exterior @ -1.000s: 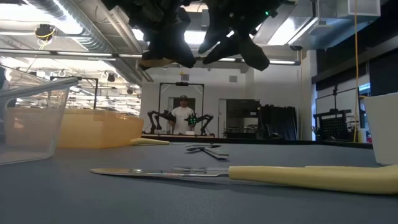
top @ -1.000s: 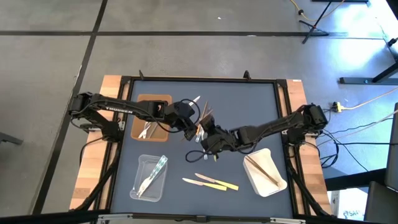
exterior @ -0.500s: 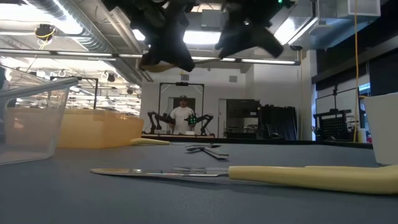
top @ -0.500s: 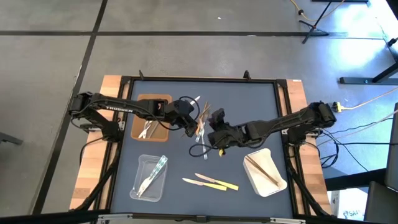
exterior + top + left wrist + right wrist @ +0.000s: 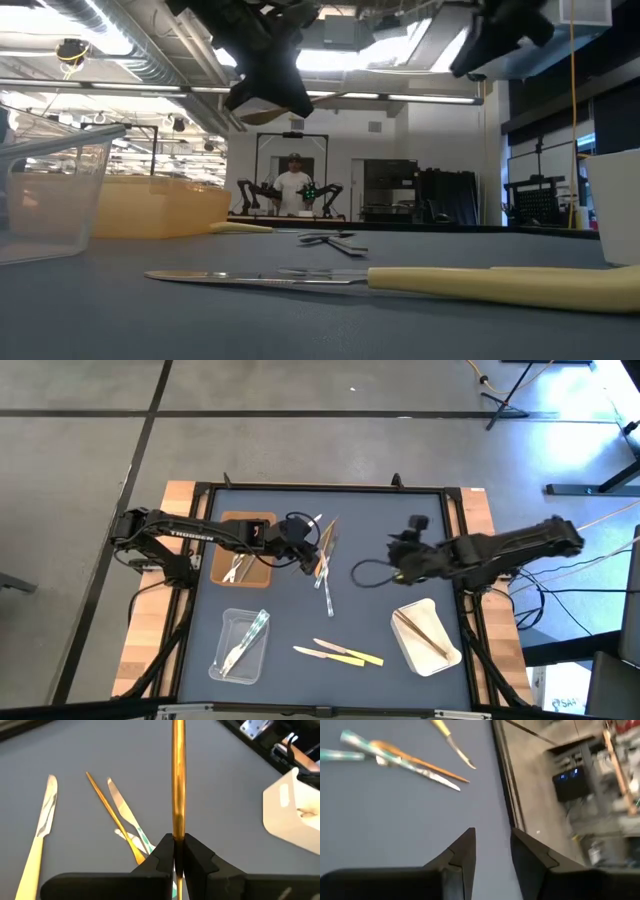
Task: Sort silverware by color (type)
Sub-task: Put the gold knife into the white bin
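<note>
1. The left gripper [image 5: 178, 851] is clenched on a thin tan wooden utensil [image 5: 178, 780], which stands out straight ahead of its fingertips as a narrow golden-brown strip.
2. In the high view this gripper [image 5: 312, 557] hangs over the middle of the dark mat [image 5: 380, 520], just beside the brown tray [image 5: 222, 532], which holds a few pale pieces.
3. Below and ahead of the left gripper lies a small pile of loose silverware [image 5: 324, 568]: a slim wooden stick [image 5: 107, 807], a clear silvery-greenish knife [image 5: 125, 812] crossing it, and off to one side a pale yellow knife [image 5: 42, 830] with a shiny blade.
4. The right gripper [image 5: 408, 550] is well apart from that pile, toward the right side of the mat, and empty; its fingers [image 5: 465, 851] stand apart with only bare mat between them.
5. Near the right gripper, at the front right, sits the white tray [image 5: 447, 652] with tan wooden pieces [image 5: 424, 628] in it.
6. At the front of the mat lie two yellow utensils [image 5: 338, 653], one seen close in the low view as a yellow handle with a glossy blade [image 5: 400, 280].
7. The clear tray [image 5: 226, 620] at front left holds what seem to be clear greenish pieces [image 5: 247, 640], though they are hard to make out.
</note>
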You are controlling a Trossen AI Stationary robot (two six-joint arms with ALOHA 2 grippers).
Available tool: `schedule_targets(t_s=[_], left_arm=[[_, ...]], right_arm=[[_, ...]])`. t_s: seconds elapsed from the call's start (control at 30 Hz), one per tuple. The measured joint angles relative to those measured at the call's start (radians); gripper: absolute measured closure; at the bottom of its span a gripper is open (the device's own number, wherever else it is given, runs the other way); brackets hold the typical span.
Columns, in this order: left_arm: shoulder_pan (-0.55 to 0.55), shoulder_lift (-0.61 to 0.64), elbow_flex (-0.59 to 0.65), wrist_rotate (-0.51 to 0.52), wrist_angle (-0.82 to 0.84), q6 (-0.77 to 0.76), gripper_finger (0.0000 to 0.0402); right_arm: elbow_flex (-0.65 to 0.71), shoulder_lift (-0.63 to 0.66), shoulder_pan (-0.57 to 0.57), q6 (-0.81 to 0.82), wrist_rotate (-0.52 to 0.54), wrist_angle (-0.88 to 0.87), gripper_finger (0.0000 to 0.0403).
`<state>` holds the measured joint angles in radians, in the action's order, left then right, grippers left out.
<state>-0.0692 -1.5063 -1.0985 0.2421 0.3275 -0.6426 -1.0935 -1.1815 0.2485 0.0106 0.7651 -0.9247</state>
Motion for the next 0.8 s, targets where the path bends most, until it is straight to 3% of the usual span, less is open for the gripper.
schedule_targets(t_s=[0.13,0.27,0.57,0.8], left_arm=[[0.007,0.0,0.0,0.026,-0.054,0.03,0.0387],[0.022,0.0,0.0,0.03,-0.15,0.091,0.0387],[0.075,0.0,0.0,0.031,-0.343,0.283,0.0387],[0.126,0.0,0.0,0.031,-0.429,0.419,0.0387]], right_arm=[[0.123,0.12,0.0,0.138,0.011,0.105,0.029],[0.256,0.196,0.0,0.204,-0.016,0.337,0.029],[0.441,0.185,-0.021,0.142,-0.306,0.975,0.029],[0.444,0.135,-0.132,0.115,-0.515,1.198,0.029]])
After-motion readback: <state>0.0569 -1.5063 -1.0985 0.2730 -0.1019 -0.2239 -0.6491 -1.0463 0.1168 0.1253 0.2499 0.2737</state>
